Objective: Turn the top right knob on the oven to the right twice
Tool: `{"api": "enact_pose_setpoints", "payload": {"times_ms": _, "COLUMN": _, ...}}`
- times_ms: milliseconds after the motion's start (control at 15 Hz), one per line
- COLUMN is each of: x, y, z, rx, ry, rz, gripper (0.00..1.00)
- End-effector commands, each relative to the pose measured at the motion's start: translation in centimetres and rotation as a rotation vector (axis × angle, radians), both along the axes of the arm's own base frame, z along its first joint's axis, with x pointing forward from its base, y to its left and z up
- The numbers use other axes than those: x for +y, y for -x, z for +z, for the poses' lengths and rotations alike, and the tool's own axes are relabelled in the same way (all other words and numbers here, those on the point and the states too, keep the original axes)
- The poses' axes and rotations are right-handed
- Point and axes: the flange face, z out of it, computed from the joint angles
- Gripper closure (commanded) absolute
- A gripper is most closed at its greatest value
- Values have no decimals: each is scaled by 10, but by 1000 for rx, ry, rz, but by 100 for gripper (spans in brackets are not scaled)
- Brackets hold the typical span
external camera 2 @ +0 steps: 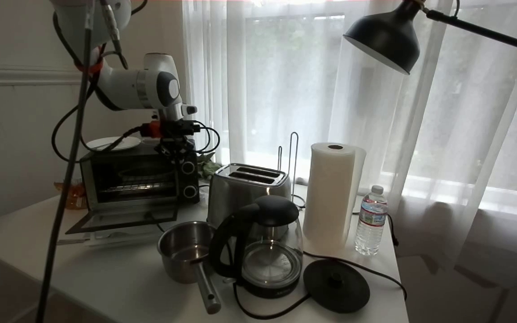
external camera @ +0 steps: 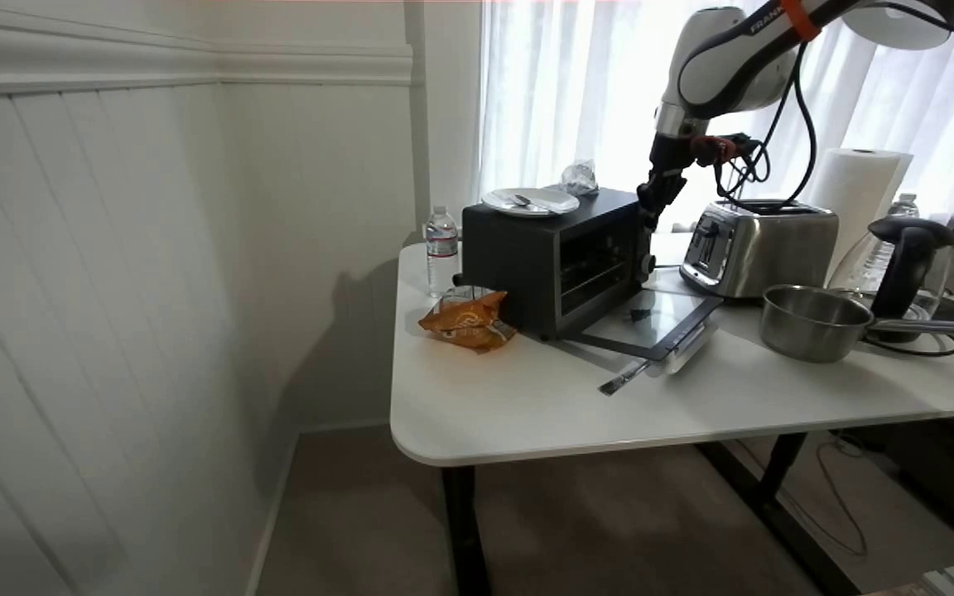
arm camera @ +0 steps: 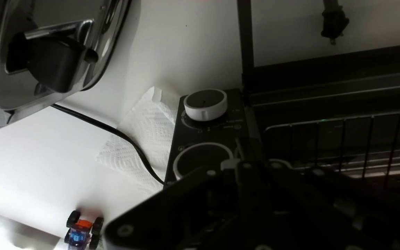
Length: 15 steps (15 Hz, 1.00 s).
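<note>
Oven (external camera: 506,269) gaping on the desk (external camera: 493,406) — end effector (arm camera: 247,149) just beside the upper knob (arm camera: 200,159) — pinched together, nothing visible in its grip.

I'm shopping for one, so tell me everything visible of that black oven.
The oven is black and boxy, apparently metal, standing upright on the table. Its glass door is lowered wide open, exposing a wire rack. Beside the opening sit an upper knob and a lower knob, both pale-rimmed. A plate with a spoon rests on top. The gripper is close by the upper knob; contact is unclear.
</note>
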Motion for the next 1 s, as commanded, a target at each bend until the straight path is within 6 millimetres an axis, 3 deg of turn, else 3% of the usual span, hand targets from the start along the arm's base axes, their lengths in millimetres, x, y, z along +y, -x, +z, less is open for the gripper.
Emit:
{"api": "enact_pose_setpoints", "payload": {"times_ms": 0, "x": -2, "y": -9, "z": 1, "rx": -38, "ry": -26, "rz": -3, "gripper": 100}}
{"api": "enact_pose_setpoints", "payload": {"times_ms": 933, "x": -11, "y": -14, "z": 21, "rx": -103, "ry": 11, "rz": -24, "gripper": 100}}
